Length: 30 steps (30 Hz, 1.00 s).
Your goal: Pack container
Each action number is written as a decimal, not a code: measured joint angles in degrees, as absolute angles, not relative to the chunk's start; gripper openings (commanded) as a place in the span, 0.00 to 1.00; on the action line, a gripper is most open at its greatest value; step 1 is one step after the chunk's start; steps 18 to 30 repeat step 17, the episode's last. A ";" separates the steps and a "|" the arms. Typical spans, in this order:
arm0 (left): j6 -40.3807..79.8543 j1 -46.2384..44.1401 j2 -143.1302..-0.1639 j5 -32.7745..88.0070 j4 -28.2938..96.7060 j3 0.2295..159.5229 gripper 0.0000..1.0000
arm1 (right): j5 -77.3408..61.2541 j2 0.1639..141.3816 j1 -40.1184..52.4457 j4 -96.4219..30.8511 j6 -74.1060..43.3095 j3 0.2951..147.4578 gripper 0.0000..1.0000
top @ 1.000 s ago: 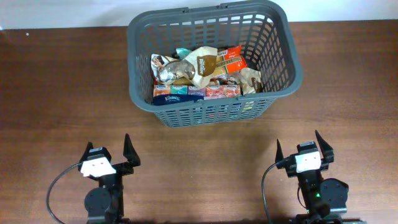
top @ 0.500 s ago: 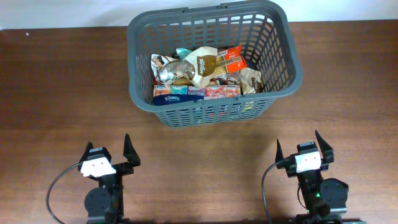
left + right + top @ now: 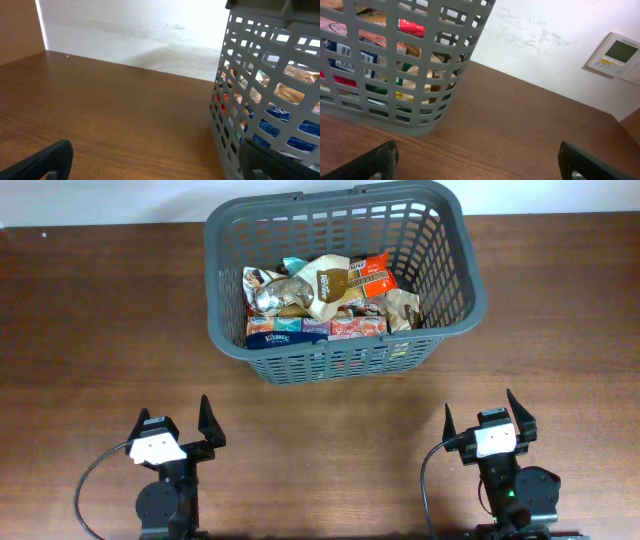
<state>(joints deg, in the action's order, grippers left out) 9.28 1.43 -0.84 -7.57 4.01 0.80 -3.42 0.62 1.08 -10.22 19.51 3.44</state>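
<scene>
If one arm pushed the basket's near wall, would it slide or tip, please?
Probably slide rather than tip: the basket sits wide and low on the smooth wooden table. Its slotted wall may flex slightly. The packets inside likely add steadying weight.

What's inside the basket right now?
Inside the basket: a row of small boxes along the near wall, with crumpled snack bags and an orange packet piled behind them. Whatever lies beneath that pile is covered.
</scene>
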 measured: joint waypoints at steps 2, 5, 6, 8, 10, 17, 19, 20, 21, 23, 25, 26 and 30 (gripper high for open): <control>9.28 1.43 -0.84 -7.57 3.99 0.80 0.99 | -3.42 0.62 1.08 -10.22 19.51 3.44 0.99; 9.28 1.43 -0.84 -7.57 4.01 0.80 0.99 | -3.42 0.62 1.08 -10.22 19.51 3.44 0.99; 9.28 1.43 -0.84 -7.57 4.01 0.80 0.99 | -3.42 0.62 1.08 -10.22 19.49 3.44 0.99; 9.28 1.43 -0.84 -7.60 4.01 0.80 0.99 | -3.42 0.62 1.08 -10.22 19.53 3.44 0.99; 9.28 1.43 -0.84 -7.57 3.99 0.80 0.99 | -3.42 0.62 1.08 -10.22 19.51 3.44 0.99; 9.28 1.43 -0.84 -7.57 3.99 0.80 0.99 | -3.42 0.62 1.08 -10.22 19.51 3.44 0.99; 9.28 1.43 -0.84 -7.57 3.99 0.80 0.99 | -3.42 0.62 1.08 -10.22 19.51 3.44 0.99; 9.28 1.43 -0.84 -7.57 3.99 0.80 0.99 | -3.42 0.62 1.08 -10.22 19.51 3.44 0.99; 9.28 1.43 -0.84 -7.57 3.99 0.80 0.99 | -3.42 0.62 1.08 -10.22 19.51 3.44 0.99; 9.28 1.43 -0.84 -7.57 3.99 0.80 0.99 | -3.42 0.62 1.08 -10.22 19.51 3.44 0.99; 9.28 1.43 -0.84 -7.57 3.99 0.80 0.99 | -3.42 0.62 1.08 -10.22 19.51 3.44 0.99; 9.28 1.43 -0.84 -7.57 3.99 0.80 0.99 | -3.42 0.62 1.08 -10.22 19.51 3.44 0.99; 9.28 1.43 -0.84 -7.57 3.99 0.80 0.99 | -3.42 0.62 1.08 -10.22 19.51 3.44 0.99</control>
